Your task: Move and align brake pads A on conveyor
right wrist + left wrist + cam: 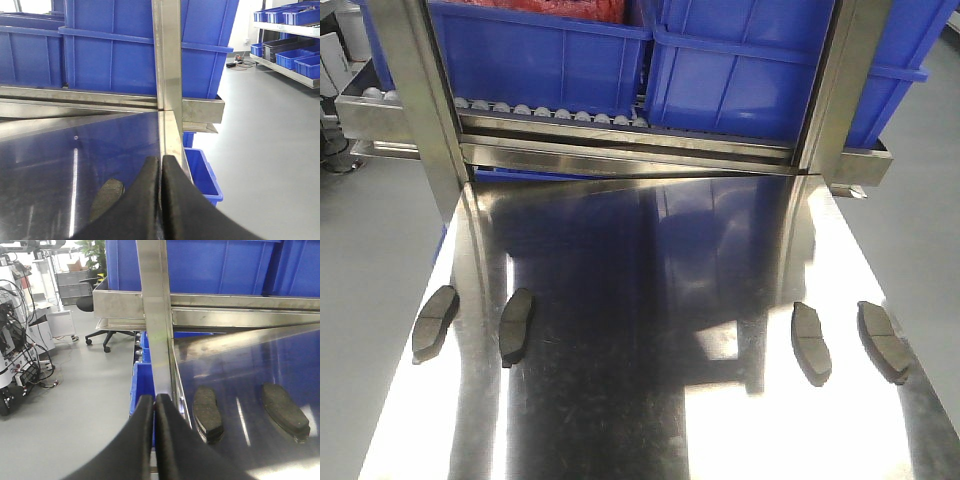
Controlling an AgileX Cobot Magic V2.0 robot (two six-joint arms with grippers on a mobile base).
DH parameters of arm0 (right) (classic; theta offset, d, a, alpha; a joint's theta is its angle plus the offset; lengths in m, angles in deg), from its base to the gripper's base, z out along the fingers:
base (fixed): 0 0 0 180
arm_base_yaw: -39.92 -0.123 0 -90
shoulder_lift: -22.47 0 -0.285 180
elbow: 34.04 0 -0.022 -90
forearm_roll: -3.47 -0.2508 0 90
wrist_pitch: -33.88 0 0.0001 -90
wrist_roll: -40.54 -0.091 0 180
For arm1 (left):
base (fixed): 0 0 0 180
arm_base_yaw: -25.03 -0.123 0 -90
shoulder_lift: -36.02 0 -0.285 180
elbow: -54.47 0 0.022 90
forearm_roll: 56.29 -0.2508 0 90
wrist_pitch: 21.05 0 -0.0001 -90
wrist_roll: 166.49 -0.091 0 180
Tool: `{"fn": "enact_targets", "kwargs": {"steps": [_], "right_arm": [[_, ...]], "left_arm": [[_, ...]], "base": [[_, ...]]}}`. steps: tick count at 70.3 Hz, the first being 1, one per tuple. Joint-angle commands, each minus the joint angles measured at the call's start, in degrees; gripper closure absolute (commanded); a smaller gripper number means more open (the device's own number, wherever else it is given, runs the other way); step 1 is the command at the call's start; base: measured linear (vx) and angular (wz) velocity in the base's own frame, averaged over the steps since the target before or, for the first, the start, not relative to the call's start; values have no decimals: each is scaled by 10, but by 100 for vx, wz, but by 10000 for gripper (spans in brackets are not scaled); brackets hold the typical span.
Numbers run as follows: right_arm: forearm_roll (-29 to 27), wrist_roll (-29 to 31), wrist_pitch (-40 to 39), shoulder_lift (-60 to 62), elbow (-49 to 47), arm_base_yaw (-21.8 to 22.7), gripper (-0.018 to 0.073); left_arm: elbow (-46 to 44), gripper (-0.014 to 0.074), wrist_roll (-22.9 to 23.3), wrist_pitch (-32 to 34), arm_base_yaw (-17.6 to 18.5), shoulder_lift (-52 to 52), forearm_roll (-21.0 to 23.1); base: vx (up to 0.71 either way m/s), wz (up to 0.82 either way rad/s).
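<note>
- On the shiny steel surface (650,420), the four brake pads A (516,322) lie flat in a rough row, each with its long side pointing roughly toward the rack.
- Far-left pad (435,322) and inner-left pad (516,320) sit near the left edge, close together but apart.
- Inner-right pad (811,340) and far-right pad (882,340) sit near the right edge; a wide bare stretch separates the two pairs.
- Left claw (154,399): clenched, tips pressed together, nothing between them. It hangs at the surface's left edge, with the two left pads just to its right.
- Right claw (161,161): clenched likewise, empty, at the right edge. One pad (107,197) shows just to its left, partly hidden by a finger.
- Behind the surface: a steel roller rack (620,135) carrying blue bins (540,50), framed by steel uprights (420,100).
- Grey floor on both sides.
</note>
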Motion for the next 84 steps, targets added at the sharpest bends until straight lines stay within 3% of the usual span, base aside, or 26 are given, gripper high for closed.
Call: {"fn": "enact_targets", "kwargs": {"steps": [1, 84], "right_arm": [[5, 5, -42, 8, 10, -1, 563], [5, 5, -42, 8, 10, -1, 563]], "left_arm": [[-11, 602, 5, 42, 1, 8, 1], [-11, 602, 5, 42, 0, 8, 1]], "base": [[0, 0], [0, 0]]}}
